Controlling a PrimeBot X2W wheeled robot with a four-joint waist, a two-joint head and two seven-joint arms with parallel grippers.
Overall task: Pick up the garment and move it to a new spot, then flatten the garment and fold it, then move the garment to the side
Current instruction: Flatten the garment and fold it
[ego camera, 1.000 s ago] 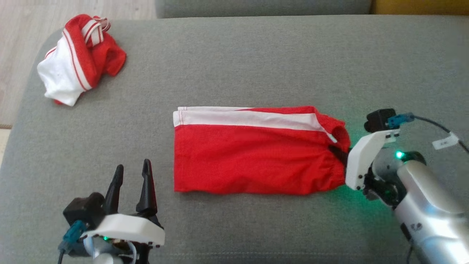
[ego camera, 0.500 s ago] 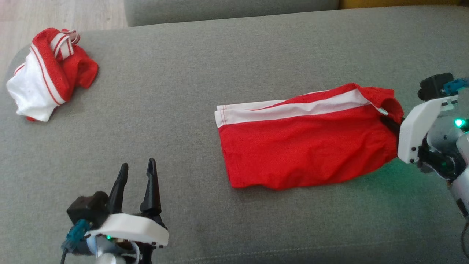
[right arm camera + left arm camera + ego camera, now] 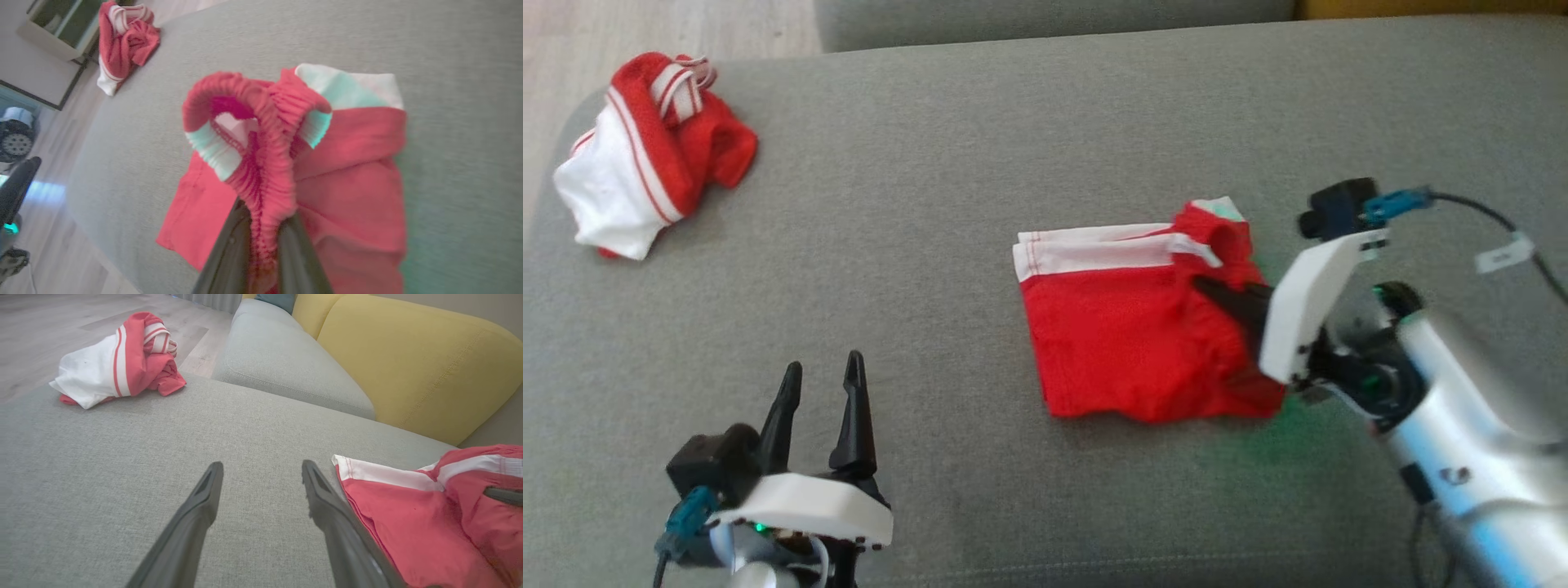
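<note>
Garment (image 3: 1127, 351), red, white-striped, lay half-doubled on the sofa cushion (image 3: 1013, 122), well right of the crumpled red-and-white piece (image 3: 645, 180), waistband (image 3: 265, 163) pinched in the closed right gripper (image 3: 1209, 287), left gripper (image 3: 821, 367) gaping idle; advised: carry waistband low, landing squarely on the hem (image 3: 1025, 255).
</note>
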